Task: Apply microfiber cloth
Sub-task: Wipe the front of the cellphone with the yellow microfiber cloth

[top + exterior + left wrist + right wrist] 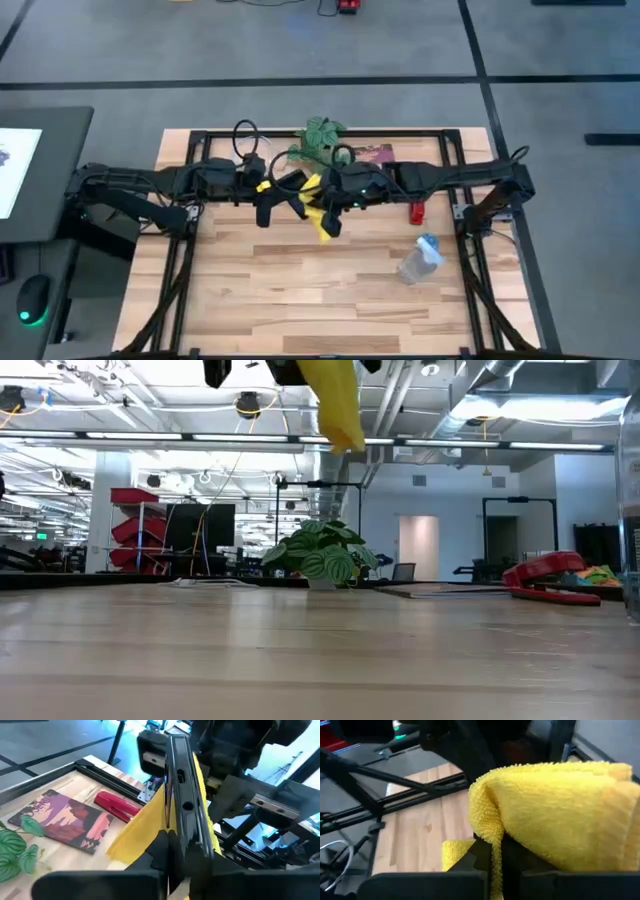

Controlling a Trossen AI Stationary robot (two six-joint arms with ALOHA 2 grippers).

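While both arms met above the middle of the table [300, 300], your 2 grippers worked one stack: the left gripper [268, 203] was closed around the black smartphone [181, 800], and the right gripper [322, 200] was pinched shut on the microfiber cloth [322, 222]. The cloth hung in the air between them, draped against the phone's far face, with a loose tail dangling below toward the boards.

You risked most from the phone's hold. Its glossy, hard slab sat in the left jaws by its flat faces, so any sideways push from the cloth arm could have twisted or slid it out, and it would have dropped to the wood from well up. The cloth's grip looked bunched in the right wrist view, a thick fold of looped yellow terry over the fingers; I could not tell how much fabric was actually clamped, so it might have pulled free under drag. The dangling tail could also have snagged on the left arm's cables.

Below, well apart from the work, lay a dark red booklet [65, 820] with a matte printed cover, a red stapler [117, 804], a leafy potted plant [318, 137], and a crumpled clear plastic bottle [420, 259].
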